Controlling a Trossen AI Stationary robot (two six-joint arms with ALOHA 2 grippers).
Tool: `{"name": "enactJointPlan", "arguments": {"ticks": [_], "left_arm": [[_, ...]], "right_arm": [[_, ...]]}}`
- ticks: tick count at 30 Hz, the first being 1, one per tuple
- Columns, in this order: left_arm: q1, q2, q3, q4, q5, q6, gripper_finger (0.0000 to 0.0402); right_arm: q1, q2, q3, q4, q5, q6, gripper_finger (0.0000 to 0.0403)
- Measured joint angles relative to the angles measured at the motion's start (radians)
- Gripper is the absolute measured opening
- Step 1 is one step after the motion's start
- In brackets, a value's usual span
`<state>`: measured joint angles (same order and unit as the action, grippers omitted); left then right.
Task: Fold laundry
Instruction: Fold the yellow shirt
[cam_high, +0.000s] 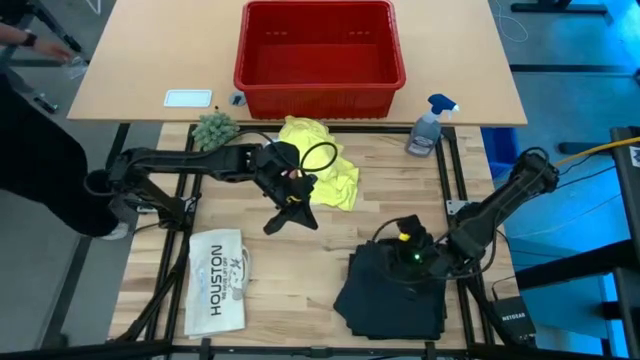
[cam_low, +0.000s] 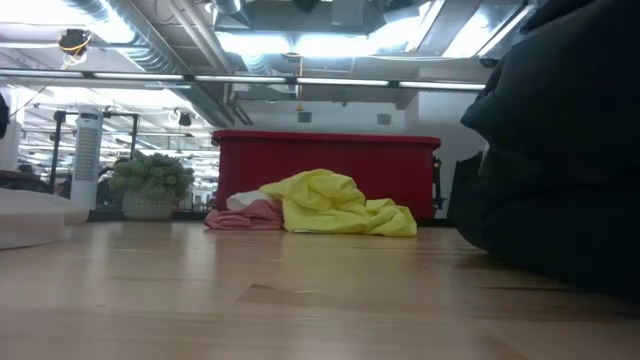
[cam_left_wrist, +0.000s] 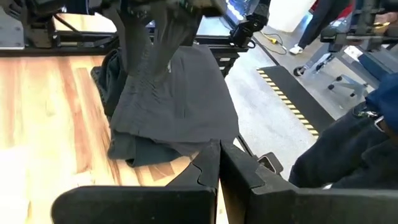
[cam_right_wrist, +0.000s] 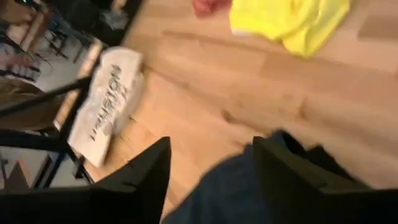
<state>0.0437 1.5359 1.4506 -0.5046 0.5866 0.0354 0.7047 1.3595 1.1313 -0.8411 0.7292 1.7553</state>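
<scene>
The black trousers (cam_high: 395, 295) lie folded in a flat pile at the table's near right and fill the right of the low view (cam_low: 560, 170). My right gripper (cam_high: 402, 248) hangs open over their far edge, the dark cloth (cam_right_wrist: 224, 193) showing between its fingers. My left gripper (cam_high: 290, 222) is shut (cam_left_wrist: 219, 165) and empty, raised over bare wood mid-table, near the yellow T-shirt (cam_high: 335, 165). The T-shirt lies crumpled (cam_low: 335, 205) in front of the basket, the pink cloth (cam_low: 245, 213) beside it. A white cloth shows plainly. My right gripper (cam_right_wrist: 211, 146) comes at the trousers' far edge (cam_left_wrist: 155, 68) from above with its fingers spread. I cannot tell whether the fingertips touch the cloth.
A red basket (cam_high: 320, 95) stands on the far table behind the T-shirt. Beside it are a spray bottle (cam_high: 428, 128) and a small green plant (cam_high: 213, 128). The white HOUSTON item (cam_high: 217, 280) lies near left. A person (cam_high: 30, 130) stands at the left edge.
</scene>
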Motion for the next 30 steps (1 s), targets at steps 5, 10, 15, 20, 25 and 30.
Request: {"name": "enactJointPlan", "arguments": {"ticks": [5,10,15,20,25,30], "left_arm": [[0.018,-0.033,0.0,-0.042,-0.072,0.002,0.0],[0.075,-0.078,-0.038,-0.03,-0.084,-0.033,0.0],[0.141,-0.146,-0.136,0.021,-0.074,-0.056,0.0],[0.195,-0.2,-0.235,0.115,-0.073,-0.055,0.0],[0.27,-0.24,-0.314,0.149,-0.057,-0.05,0.0],[0.351,-0.274,-0.362,0.148,-0.018,-0.059,0.0]], "right_arm": [[-0.079,-0.001,0.0,0.034,0.002,-0.122,0.0233],[-0.228,-0.001,0.0,0.147,-0.066,-0.371,0.0225],[-0.406,-0.001,0.001,0.257,-0.191,-0.625,0.022],[-0.561,-0.001,0.001,0.26,-0.271,-0.764,0.022],[-0.689,0.017,0.001,0.262,-0.353,-0.868,0.022],[-0.782,0.049,0.001,0.27,-0.413,-0.943,0.022]]}}
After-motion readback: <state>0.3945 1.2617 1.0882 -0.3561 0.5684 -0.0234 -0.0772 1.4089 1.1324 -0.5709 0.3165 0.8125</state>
